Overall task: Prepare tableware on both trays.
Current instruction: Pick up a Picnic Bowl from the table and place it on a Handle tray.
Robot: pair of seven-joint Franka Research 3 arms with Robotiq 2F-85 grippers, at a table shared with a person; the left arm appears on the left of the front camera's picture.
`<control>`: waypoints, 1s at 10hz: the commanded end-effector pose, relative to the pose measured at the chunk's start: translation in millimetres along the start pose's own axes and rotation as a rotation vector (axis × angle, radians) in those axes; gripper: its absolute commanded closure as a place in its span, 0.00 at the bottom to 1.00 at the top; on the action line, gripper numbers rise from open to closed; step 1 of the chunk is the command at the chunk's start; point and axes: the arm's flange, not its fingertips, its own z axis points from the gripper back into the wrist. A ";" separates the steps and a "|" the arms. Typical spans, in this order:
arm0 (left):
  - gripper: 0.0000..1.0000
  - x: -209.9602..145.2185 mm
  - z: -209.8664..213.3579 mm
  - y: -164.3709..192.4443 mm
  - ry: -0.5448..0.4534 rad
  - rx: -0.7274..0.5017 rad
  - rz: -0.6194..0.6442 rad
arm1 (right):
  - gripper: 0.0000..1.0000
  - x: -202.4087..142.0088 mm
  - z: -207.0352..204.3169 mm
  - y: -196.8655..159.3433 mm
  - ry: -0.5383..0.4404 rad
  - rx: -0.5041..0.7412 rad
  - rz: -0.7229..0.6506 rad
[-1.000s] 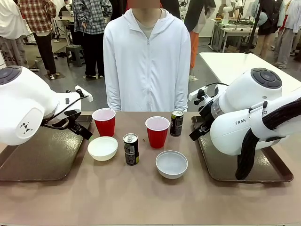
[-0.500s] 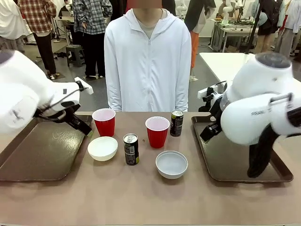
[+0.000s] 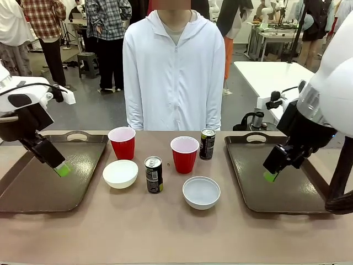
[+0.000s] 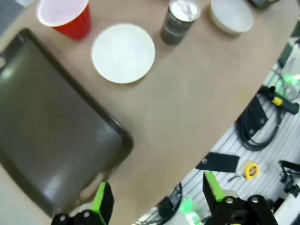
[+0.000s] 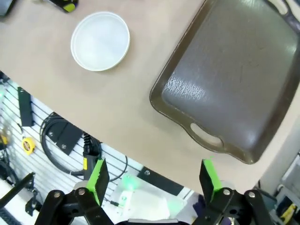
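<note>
Brown tabletop (image 3: pixel 165 232) between left tray (image 3: pixel 33 187) and right tray (image 3: pixel 287 193) held the red cups (image 3: pixel 122 144), bowls (image 3: pixel 120 173) and cans (image 3: pixel 153 175) — reachable by either arm; left gripper (image 3: pixel 62 168) and right gripper (image 3: pixel 270 175) hung wide open, empty, one over each tray.

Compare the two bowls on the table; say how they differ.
The left bowl looks creamy white; the right bowl looks cooler, greyish white. The left bowl sits in front of the left red cup, while the right bowl sits nearer the robot's side, in front of the right red cup. Both are round, upright, empty and on the bare table.
</note>
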 end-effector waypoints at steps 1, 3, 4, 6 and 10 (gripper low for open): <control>0.00 19.7 -9.5 4.7 -0.068 0.048 -0.010 | 0.00 20.7 -18.9 -7.1 -0.028 -0.015 0.003; 0.00 5.9 -22.6 22.4 -0.078 -0.290 0.097 | 0.00 15.1 -23.2 -26.1 0.022 0.226 -0.013; 0.00 3.0 -26.9 52.4 -0.191 -0.455 0.179 | 0.00 10.1 -33.0 -57.8 0.004 0.389 -0.094; 0.00 -29.8 -20.2 111.7 -0.383 -0.639 0.377 | 0.00 -30.3 -30.0 -122.0 -0.145 0.660 -0.296; 0.00 -128.1 20.0 173.3 -0.459 -0.662 0.599 | 0.00 -146.0 -31.0 -198.9 -0.339 0.881 -0.561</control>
